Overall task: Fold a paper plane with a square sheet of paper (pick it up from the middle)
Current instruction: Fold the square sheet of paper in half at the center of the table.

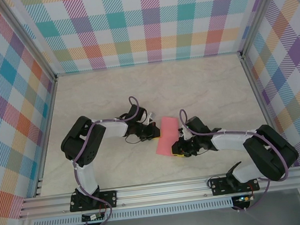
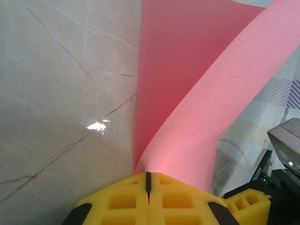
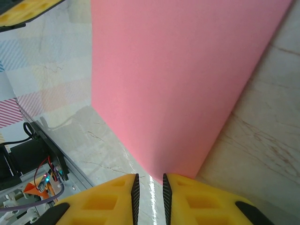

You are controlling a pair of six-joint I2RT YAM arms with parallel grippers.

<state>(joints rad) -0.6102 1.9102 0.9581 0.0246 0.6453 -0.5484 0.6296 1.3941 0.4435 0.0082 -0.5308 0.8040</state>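
A: Left wrist cam, L gripper point(image 2: 148, 174): jaws pressed flat together, no gap. Holding anything?
B: Yes. Paper point(image 2: 187, 93) comes out from btwn the tips, pinched at its edge. From there one layer runs straight ahead, low over the table point(image 2: 61, 93). The other curls up and over to the right.
A: R gripper point(image 3: 150, 177)?
B: Right wrist cam: jaws nearly closed w/ a thin slit, table gleam visible thru it. Nothing seen btwn them. Paper's near corner ends right at the tips. Touching or not, can't tell.
A: Paper's position overall?
B: Top cam: mid-table, btwn the two grippers. L one at its left edge, R one at its near end. Pink, unmarked, folded over, longer than wide. Not yet a plane.
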